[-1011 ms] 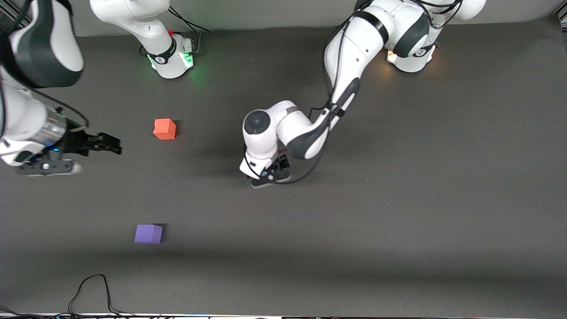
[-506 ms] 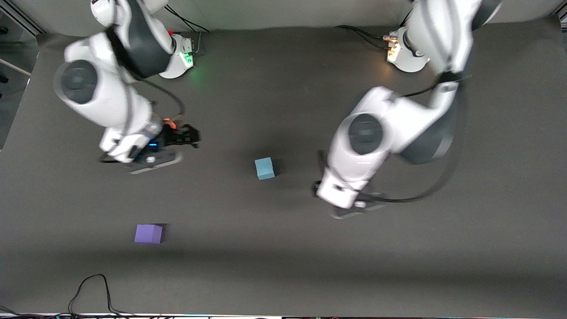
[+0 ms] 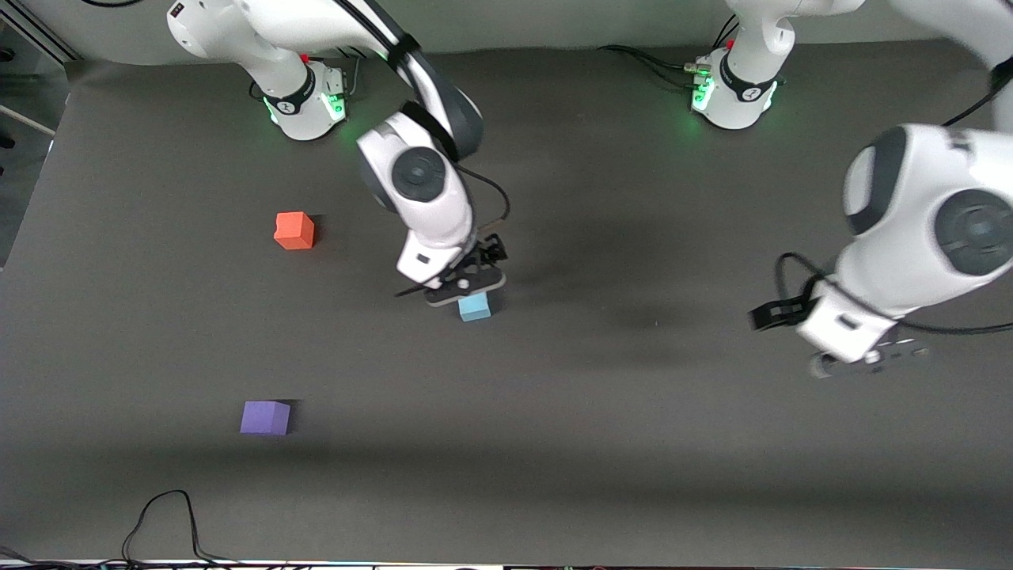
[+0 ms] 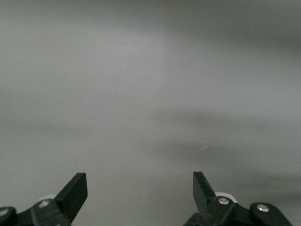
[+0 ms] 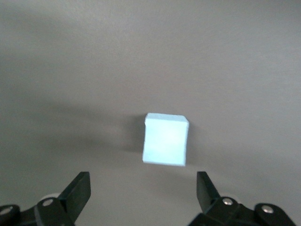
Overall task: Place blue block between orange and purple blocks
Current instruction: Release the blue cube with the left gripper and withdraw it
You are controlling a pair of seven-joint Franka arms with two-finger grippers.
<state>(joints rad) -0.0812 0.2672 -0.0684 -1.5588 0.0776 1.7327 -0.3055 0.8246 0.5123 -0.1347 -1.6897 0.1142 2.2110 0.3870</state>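
The light blue block (image 3: 476,309) sits on the dark mat mid-table, its top edge partly covered by my right hand. In the right wrist view the blue block (image 5: 165,139) lies just ahead of the open fingertips, not between them. My right gripper (image 3: 491,252) (image 5: 142,188) is open and empty, hovering over the mat right beside the block. The orange block (image 3: 294,230) and the purple block (image 3: 265,417) lie toward the right arm's end, the purple one nearer the front camera. My left gripper (image 3: 766,317) (image 4: 139,190) is open and empty over bare mat toward the left arm's end.
A black cable (image 3: 162,514) loops on the mat at the table's edge nearest the front camera, below the purple block. The two arm bases (image 3: 305,103) (image 3: 736,95) stand along the edge farthest from the front camera.
My left arm pulled away from mid-table to its own end, uncovering the blue block. My right arm swept from its end past the orange block to over the blue block. No block moved.
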